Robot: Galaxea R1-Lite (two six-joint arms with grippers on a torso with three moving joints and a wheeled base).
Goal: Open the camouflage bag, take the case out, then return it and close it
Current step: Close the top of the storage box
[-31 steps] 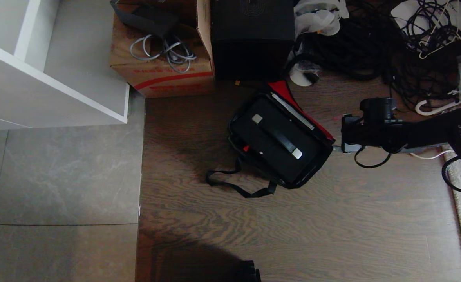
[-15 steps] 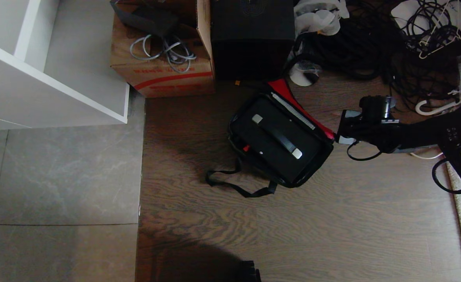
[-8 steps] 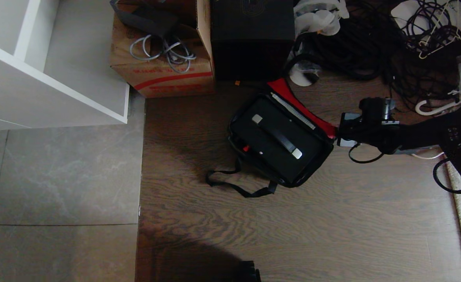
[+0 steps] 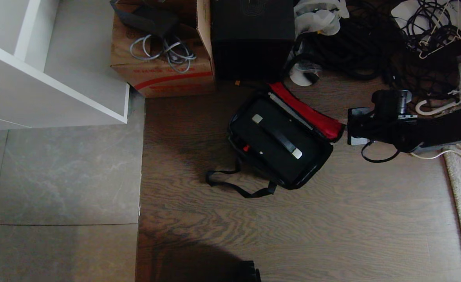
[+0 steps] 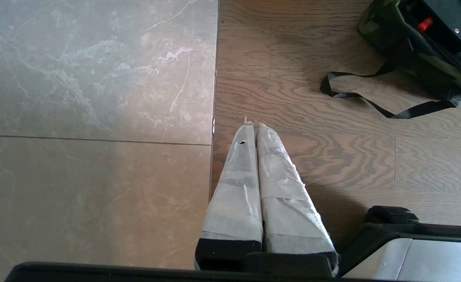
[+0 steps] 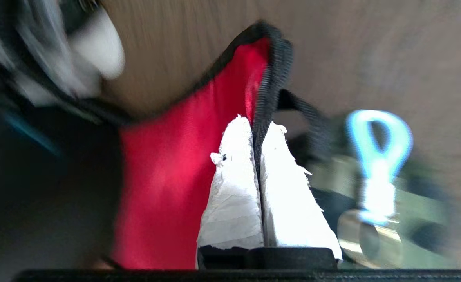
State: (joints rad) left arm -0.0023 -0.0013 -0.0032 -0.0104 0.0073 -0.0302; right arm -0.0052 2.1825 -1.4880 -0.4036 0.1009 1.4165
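our right end effector [image 6: 257, 150] just pinched shut on the red lid [image 4: 312, 111] edge and pulled it out, so the bag [image 4: 279, 143] lies wide open and the case [image 4: 277, 137] can come out next.

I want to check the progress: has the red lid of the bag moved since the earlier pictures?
Yes. The red lid, pinched at its edge by the right tool, now shows more red and reaches further right, away from the black box.
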